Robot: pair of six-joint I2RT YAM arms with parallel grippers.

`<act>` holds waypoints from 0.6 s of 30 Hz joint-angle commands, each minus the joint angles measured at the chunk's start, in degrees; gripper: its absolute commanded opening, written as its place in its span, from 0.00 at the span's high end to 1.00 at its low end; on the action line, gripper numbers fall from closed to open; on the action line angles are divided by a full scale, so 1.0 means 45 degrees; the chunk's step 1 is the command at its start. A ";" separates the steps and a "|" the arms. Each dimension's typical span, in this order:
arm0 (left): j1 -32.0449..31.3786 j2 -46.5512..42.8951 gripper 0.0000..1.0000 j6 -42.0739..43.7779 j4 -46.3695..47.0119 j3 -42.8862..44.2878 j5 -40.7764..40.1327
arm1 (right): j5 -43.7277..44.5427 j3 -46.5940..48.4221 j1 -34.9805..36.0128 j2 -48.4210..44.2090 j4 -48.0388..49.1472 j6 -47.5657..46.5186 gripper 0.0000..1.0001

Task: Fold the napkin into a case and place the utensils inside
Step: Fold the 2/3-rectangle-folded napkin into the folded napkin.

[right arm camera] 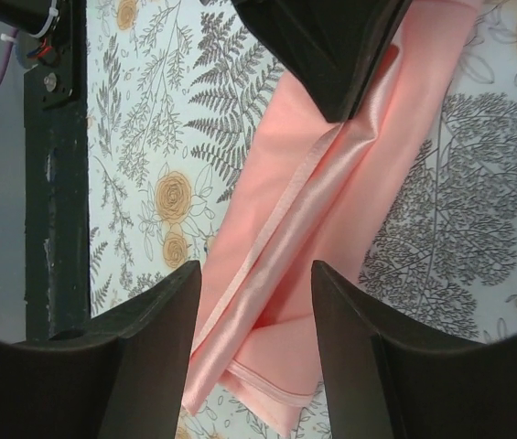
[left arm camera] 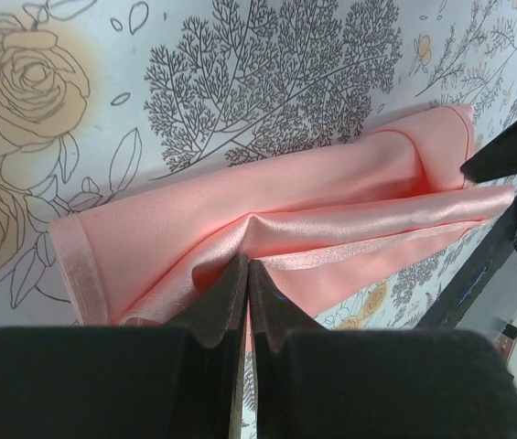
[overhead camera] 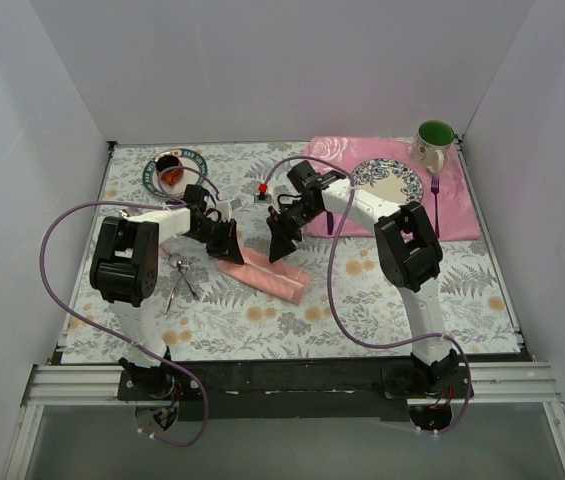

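The napkin (overhead camera: 274, 279) lies folded into a narrow salmon-pink strip on the floral tablecloth, running from mid-table towards the front right. My left gripper (overhead camera: 229, 249) is at its far left end, shut on a raised fold of the cloth (left arm camera: 285, 215); its tips (left arm camera: 245, 267) pinch the satin layer. My right gripper (overhead camera: 281, 249) hovers just right of it, open, its fingertips (right arm camera: 256, 273) over the strip's middle without touching. The silver utensils (overhead camera: 178, 283) lie left of the napkin, near the left arm.
A rose-patterned pink placemat (overhead camera: 462, 215) at the back right carries a plate (overhead camera: 388, 180), a green-lined mug (overhead camera: 434, 142) and a purple fork (overhead camera: 434, 200). A saucer with a cup (overhead camera: 173, 172) stands at the back left. A small red-topped part of my right arm sits behind the grippers.
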 commanded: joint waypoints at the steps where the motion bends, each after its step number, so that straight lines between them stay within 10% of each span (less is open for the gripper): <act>1: -0.0039 0.0106 1.00 -0.0112 -0.0039 0.0576 -0.0072 | -0.0105 -0.0254 0.0239 -0.0124 0.0390 0.0714 0.40; 13: -0.0040 -0.0070 1.00 -0.0093 0.0019 0.0421 0.0006 | 0.1145 -0.1153 0.0688 0.0364 0.1953 0.1417 0.33; 18: -0.0040 -0.0303 1.00 -0.0190 0.0136 0.0362 0.0045 | 0.1106 -0.1075 0.0747 0.0656 0.1739 0.1105 0.52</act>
